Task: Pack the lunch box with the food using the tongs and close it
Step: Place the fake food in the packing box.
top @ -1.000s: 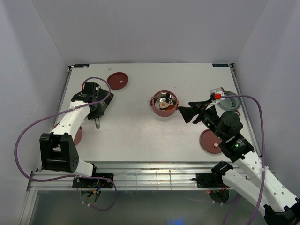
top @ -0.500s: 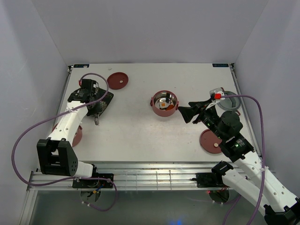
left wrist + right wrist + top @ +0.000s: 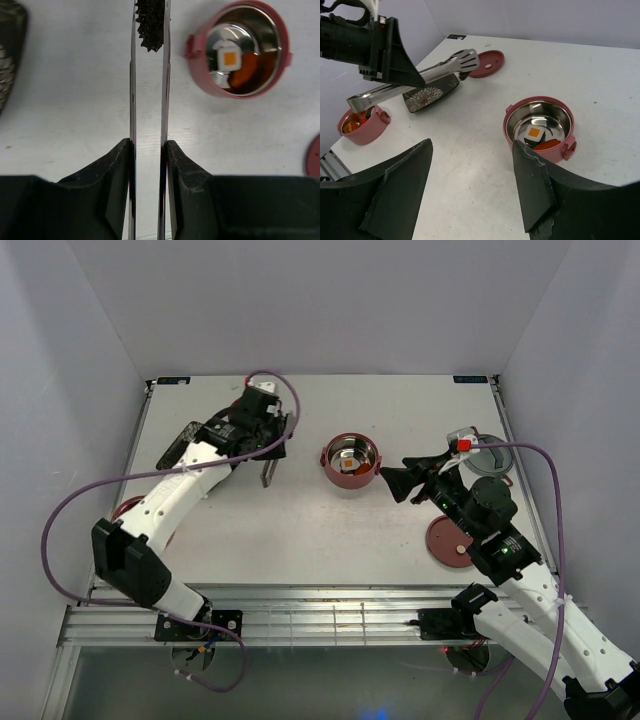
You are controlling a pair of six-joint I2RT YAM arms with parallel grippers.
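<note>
So my left gripper (image 3: 148, 145) is clamped across the silver tongs (image 3: 164, 90), squeezing the two arms nearly parallel. There's something dark and jagged pinched between the tips, and I honestly can't tell what it is. In the overhead view, the tongs sit between the floral plate (image 3: 427, 97) and the open lunch box tier (image 3: 554, 154), to the left of the tier.

That tier sits mid-table (image 3: 300, 540) with a white roll with an orange centre (image 3: 534, 132) and an orange-red piece (image 3: 551, 143) inside. My right gripper (image 3: 472, 145) has its jaws wide apart with nothing in them, just beside that tier on its right.

The second tier (image 3: 367, 134), with orange food in it, is over by the left edge. One dark-red lid (image 3: 448, 540) lies near my right arm, and another lid (image 3: 487, 62) lies beyond the plate.
</note>
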